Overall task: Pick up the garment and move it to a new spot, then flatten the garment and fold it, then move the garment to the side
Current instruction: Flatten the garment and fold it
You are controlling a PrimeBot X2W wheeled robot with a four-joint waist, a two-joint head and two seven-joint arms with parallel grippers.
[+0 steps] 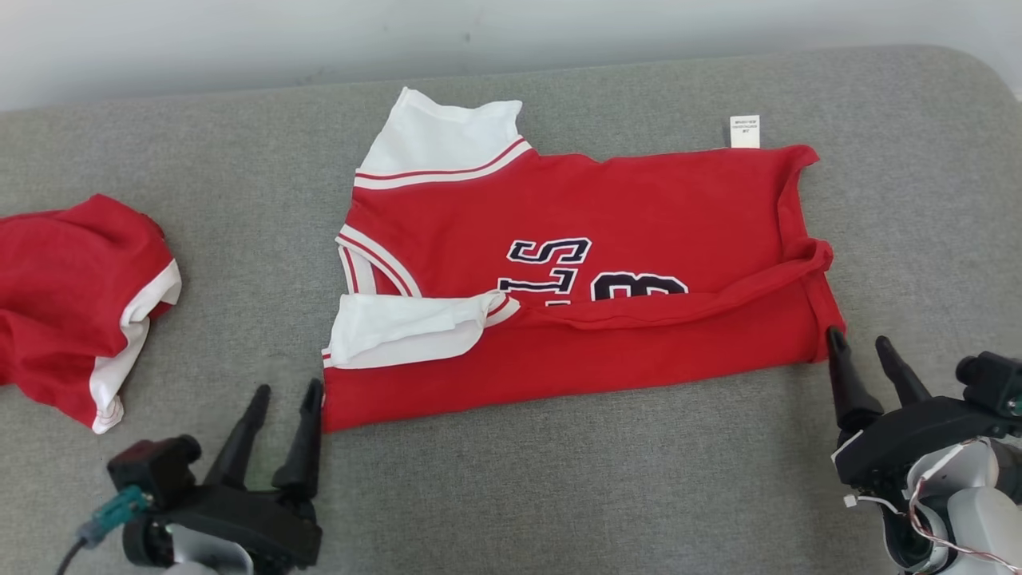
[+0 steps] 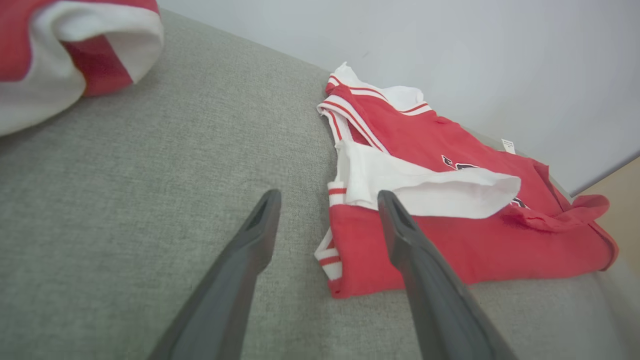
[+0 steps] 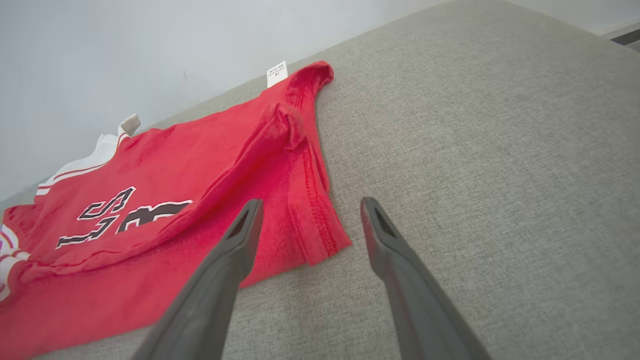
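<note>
Head view: where is the garment (image 1: 639, 208)?

Middle of the frame, flat on the grey woven cushion (image 1: 559, 479). It is a red jersey folded lengthwise, the lower half doubled up over dark, white-edged lettering. A small white label (image 1: 744, 132) pokes out at its upper right edge.

And the pincers?

The left gripper (image 1: 287, 390), at the lower left, has its two dark tapered fingers spread, one tip just beside the garment's lower left corner. The right gripper (image 1: 858, 339), at the lower right, is spread as well, one tip at the lower right corner. Whether it touches, I cannot tell. Neither holds cloth.

What of the wrist views?

In the left wrist view, a soft white sleeve (image 2: 425, 187) lies curled over the red, just past the parted left gripper (image 2: 328, 195). In the right wrist view, a stitched hem (image 3: 320, 220) and a rolled ridge of cloth run up from the right gripper (image 3: 311, 202).

Anything else?

A crumpled red-and-white second garment (image 1: 64, 295) lies at the left edge, well apart.
</note>
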